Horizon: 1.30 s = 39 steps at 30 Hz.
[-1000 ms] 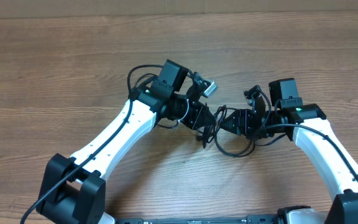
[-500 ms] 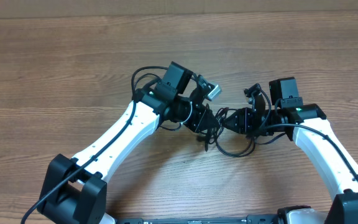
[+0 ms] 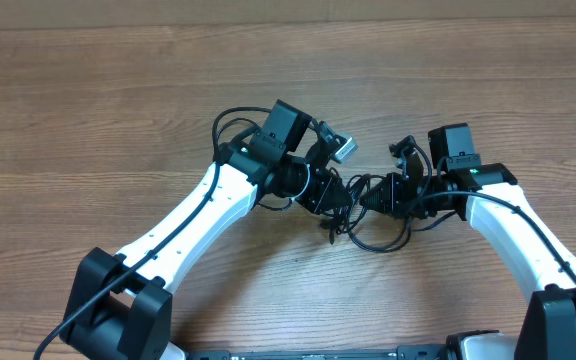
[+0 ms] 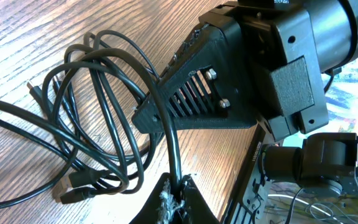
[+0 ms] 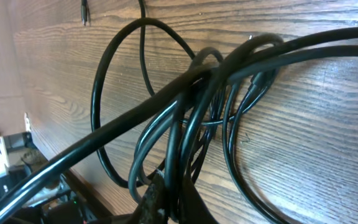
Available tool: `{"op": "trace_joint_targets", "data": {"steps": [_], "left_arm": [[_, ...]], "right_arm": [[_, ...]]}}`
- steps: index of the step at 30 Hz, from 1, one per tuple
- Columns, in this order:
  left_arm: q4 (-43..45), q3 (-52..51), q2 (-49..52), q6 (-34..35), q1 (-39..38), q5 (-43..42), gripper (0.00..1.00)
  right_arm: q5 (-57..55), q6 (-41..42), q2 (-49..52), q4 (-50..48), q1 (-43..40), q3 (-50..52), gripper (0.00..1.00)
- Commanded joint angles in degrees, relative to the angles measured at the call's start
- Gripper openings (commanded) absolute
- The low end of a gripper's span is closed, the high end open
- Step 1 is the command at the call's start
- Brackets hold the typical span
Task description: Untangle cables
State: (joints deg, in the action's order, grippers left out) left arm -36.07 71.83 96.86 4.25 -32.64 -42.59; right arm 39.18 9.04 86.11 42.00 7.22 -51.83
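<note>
Several thin black cables (image 5: 191, 81) hang in a messy bunch above the wooden surface (image 3: 108, 90), right between the two arms. They look light and very bendy, so I think they will flop and slide. A hard tug could pull the knot tighter. The best place to hold looks like one single cord at the edge of the bunch, or near a little plug end, not the thick middle. The left claw (image 4: 176, 198) is closed tight on one cord. The right claw (image 5: 166, 199) looks pinched shut on a few cords too. Since a second ago, the left arm has moved a little toward the right one. The right arm has nudged in too, so the claws sit closer together.
</note>
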Motion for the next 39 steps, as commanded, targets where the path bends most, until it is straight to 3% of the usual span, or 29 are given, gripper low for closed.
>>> {"op": "trace_joint_targets", "data": {"steps": [1, 10, 39], "left_arm": [[-0.22, 0.66, -1.73, -0.81, -0.39, 0.83, 0.04], [-2.36, 0.63, -1.64, -0.37, -0.42, 5.99, 0.04], [-2.86, -0.44, -1.20, -0.39, -1.16, 7.21, 0.04]], "right_arm": [[0.57, -0.15, -0.09, -0.13, 0.22, 0.42, 0.04], [0.61, -0.20, -0.09, 3.69, 0.22, 0.42, 0.04], [2.49, -5.09, -0.09, 10.49, 0.22, 0.39, 0.06]]}}
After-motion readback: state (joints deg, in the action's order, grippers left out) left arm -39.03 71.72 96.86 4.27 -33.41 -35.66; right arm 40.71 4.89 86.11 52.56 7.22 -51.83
